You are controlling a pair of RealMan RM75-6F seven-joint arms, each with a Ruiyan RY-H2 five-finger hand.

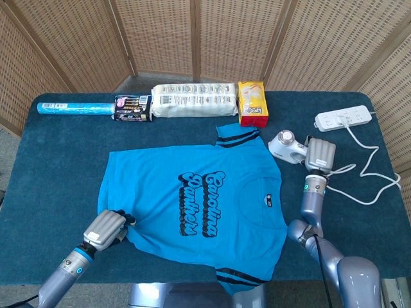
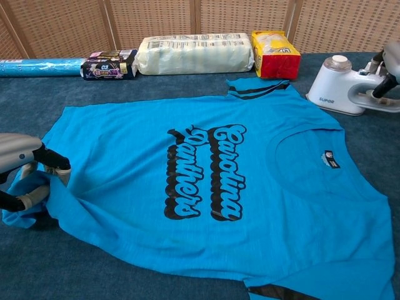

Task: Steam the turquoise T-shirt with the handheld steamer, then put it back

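White plastic, the steamer [image 1: 287, 146] rests on the bench [image 1: 58, 160] at about two o'clock from the shirt [image 1: 192, 199], just off its upper sleeve and collar. Its long axis runs roughly nine to three o'clock, round head toward the shirt, loop handle toward the right hand [image 1: 319, 155]. That hand is at the handle end, fingers reaching to the loop in the chest view; whether they have closed on it I cannot tell, and the steamer looks to be sitting on the bench, not lifted. The right hand is plainly the nearer one. The coming move, as I judge it, is to grip the handle and carry the head toward nine o'clock over the cloth.

Across the bench at seven o'clock, the left hand [image 1: 106, 229] pinches the shirt's lower left corner, cloth bunched under the fingers, holding it slightly raised.

Count: one steamer, one shirt, two hands. Along the twelve o'clock edge lie one blue roll [image 1: 74, 109], one dark packet [image 1: 132, 108], one long white pack [image 1: 192, 101] and one yellow-red pack [image 1: 252, 102]. One power strip [image 1: 343, 119] sits at one o'clock, its cord [image 1: 376, 170] looping toward three.
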